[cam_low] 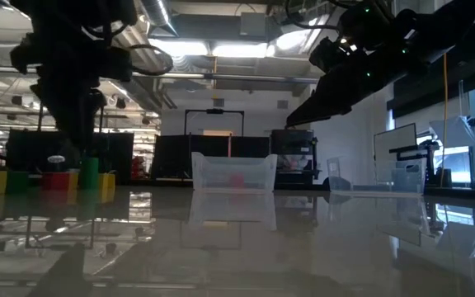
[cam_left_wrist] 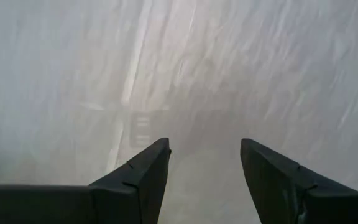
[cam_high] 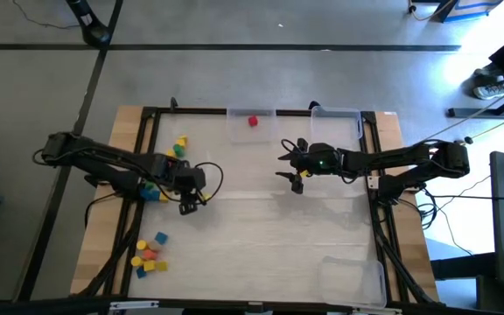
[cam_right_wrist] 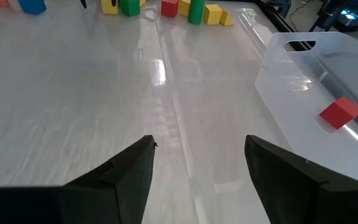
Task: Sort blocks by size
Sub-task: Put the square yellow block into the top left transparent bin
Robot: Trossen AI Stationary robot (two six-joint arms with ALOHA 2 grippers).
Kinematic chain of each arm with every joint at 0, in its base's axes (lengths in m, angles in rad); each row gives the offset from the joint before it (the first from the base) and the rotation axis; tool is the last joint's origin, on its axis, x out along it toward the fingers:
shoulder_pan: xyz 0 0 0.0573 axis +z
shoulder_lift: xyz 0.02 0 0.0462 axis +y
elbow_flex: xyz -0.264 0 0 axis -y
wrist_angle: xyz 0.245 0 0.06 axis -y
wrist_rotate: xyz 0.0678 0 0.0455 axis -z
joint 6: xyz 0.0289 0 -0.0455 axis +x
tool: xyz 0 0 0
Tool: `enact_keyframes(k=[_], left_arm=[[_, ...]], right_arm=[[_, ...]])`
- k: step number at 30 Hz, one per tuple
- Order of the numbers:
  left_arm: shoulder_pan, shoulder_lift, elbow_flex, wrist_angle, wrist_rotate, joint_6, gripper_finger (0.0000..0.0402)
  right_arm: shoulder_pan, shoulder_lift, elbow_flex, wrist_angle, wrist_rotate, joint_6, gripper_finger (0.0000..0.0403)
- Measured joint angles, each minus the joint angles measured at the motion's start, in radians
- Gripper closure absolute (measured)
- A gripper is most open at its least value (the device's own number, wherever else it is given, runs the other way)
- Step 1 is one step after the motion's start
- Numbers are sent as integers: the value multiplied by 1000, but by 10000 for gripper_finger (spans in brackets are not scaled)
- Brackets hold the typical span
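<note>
Nearest me, a cluster of blocks [cam_high: 150,255] lies at the surface's [cam_high: 261,236] left front. Mid-surface, the left gripper [cam_high: 188,203] and right gripper [cam_high: 292,166] hover, both spread and holding nothing. Further back, more blocks [cam_high: 179,145]; a red block [cam_high: 253,121] sits in a clear tray [cam_high: 237,131].

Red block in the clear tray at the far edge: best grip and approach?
Take the red block by two opposite flat faces, coming from above through the clear tray's open top. Its walls block side entry. The right claw, open and empty, is nearest.
</note>
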Motion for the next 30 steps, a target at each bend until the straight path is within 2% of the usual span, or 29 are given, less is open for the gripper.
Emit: enact_keyframes(k=[7,13,19,22,25,30], left_arm=[[64,-1,0,-2,25,38,160],[49,-1,28,-186,132,-30,142],[-49,18,26,-322,132,-103,141],[-81,34,26,-357,79,-105,141],[-92,58,25,-375,32,-115,141],[-93,109,-28,-403,53,-154,141]], right_arm=[[0,0,0,0,1,0,152],[0,0,0,0,1,-4,152],[0,0,0,1,1,-5,152],[0,0,0,2,2,-5,152],[0,0,0,1,2,-5,152],[0,0,0,-5,2,-5,152]])
